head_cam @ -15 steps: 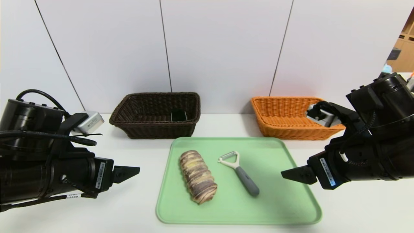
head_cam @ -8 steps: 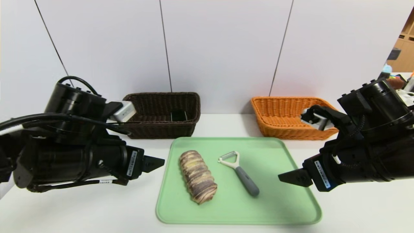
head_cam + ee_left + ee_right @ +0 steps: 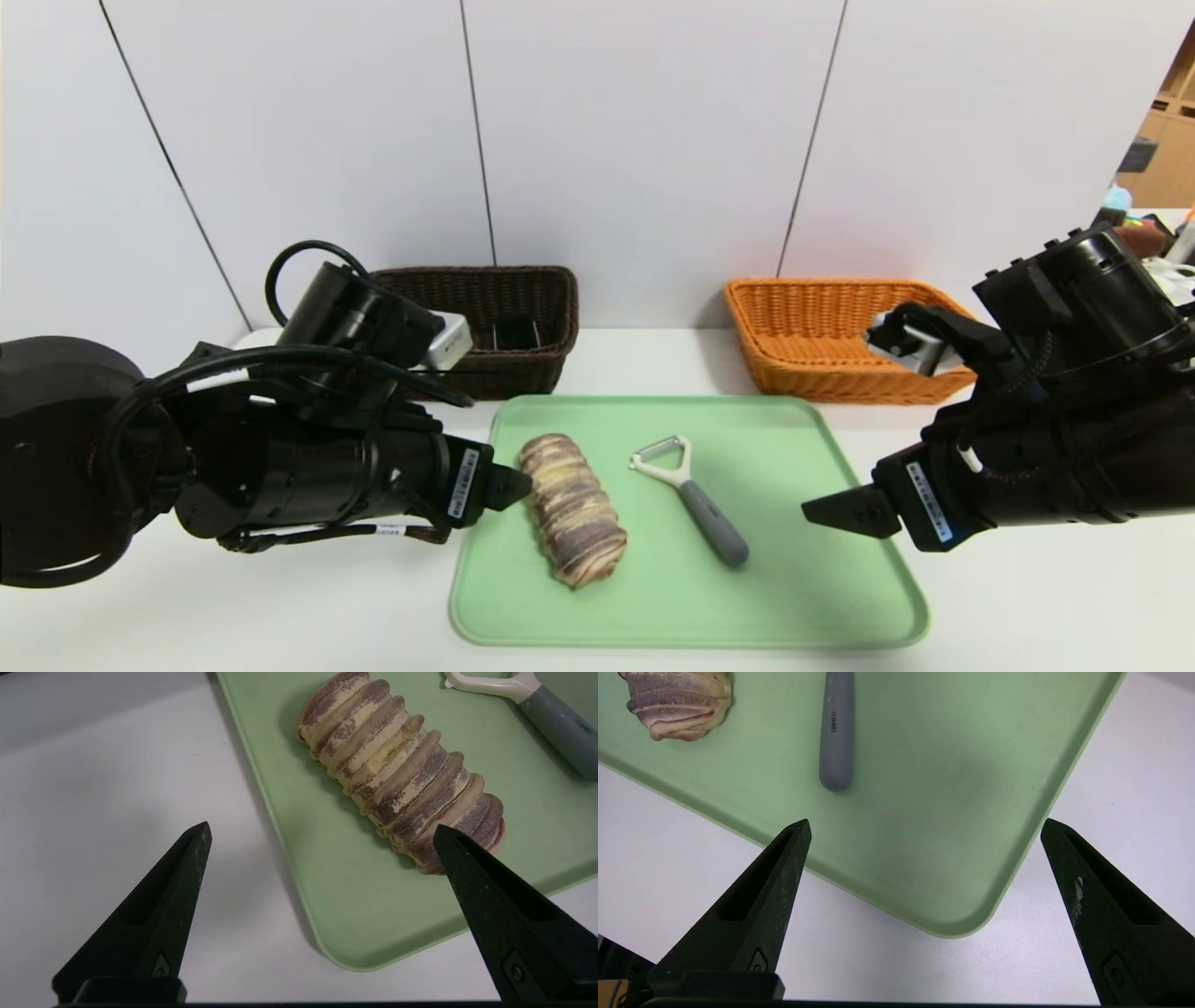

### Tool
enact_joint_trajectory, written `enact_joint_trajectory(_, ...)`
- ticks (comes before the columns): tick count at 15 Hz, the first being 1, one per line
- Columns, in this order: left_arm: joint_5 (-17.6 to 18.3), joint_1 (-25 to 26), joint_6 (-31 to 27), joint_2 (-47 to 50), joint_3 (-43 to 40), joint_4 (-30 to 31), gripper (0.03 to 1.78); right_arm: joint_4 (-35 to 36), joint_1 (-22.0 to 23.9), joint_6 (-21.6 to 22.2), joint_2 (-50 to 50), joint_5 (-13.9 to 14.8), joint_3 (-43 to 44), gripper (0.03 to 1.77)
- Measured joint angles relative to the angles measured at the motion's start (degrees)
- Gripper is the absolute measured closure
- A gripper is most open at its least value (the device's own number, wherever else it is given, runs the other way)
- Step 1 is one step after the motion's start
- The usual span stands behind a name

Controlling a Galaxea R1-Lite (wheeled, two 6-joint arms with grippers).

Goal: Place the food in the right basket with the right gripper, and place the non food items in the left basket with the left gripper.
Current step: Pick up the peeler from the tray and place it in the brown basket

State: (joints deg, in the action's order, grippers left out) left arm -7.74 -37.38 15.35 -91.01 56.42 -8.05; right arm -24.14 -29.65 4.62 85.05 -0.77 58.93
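Food [image 3: 570, 509] | long axis near-to-far on tray [image 3: 794, 597] | lying flat

You have the tray [image 3: 794, 560] in the middle of the bench [image 3: 280, 607], with the roll [image 3: 569, 509] on its left half and the peeler [image 3: 695, 499] just to its right, apart from it. Behind the tray, the left basket [image 3: 523, 308] and the right basket [image 3: 822, 336] sit well apart. Your left pincer [image 3: 513, 485] is by the roll's left side; your right pincer [image 3: 831, 511] hangs over the tray's right edge
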Motion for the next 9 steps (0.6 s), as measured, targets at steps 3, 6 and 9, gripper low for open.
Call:
enact_joint_trajectory(3, 0.1, 0.0, 0.1, -0.3, 0.0, 0.0, 0.12, 0.1, 0.0, 0.0, 0.0, 0.0, 0.2, 0.10)
enact_joint_trajectory(6, 0.0, -0.5, 1.6, -1.2, 3.0, -1.5, 0.12, 0.0, 0.0, 0.0, 0.1, 0.0, 0.1, 0.10)
enact_joint_trajectory(9, -0.2, -2.6, 3.5, -3.4, 8.7, -5.7, 0.12, 0.1, 0.0, 0.0, 0.3, 0.0, 0.1, 0.10)
